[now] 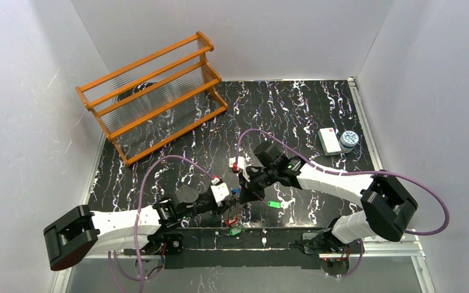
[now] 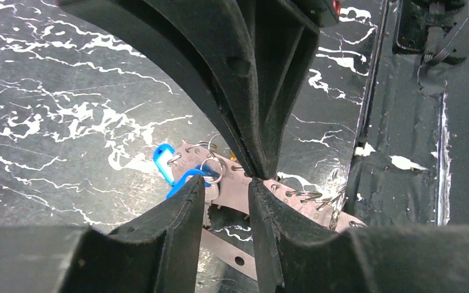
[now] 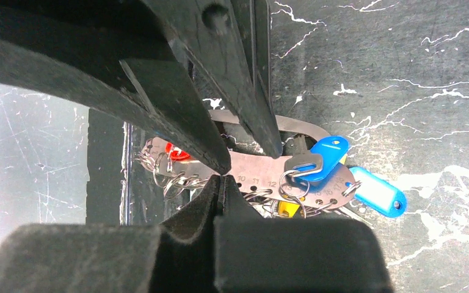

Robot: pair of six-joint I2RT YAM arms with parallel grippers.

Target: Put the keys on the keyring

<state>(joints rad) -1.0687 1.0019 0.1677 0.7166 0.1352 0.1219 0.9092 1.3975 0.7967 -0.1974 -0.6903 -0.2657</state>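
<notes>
Keyring reads 10, 11, 12 beside the closed right end effector

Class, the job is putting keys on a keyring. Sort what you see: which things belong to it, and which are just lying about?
Belongs to the job:
keyring
blue-tagged keys
green-tagged keys

Just lying about:
wooden rack
white box
small round tub

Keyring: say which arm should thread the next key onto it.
Left. Its end effector sits partly open at a blue-tagged key against the keyring. The right end effector is shut on the keyring, apparently steadying it.
</notes>
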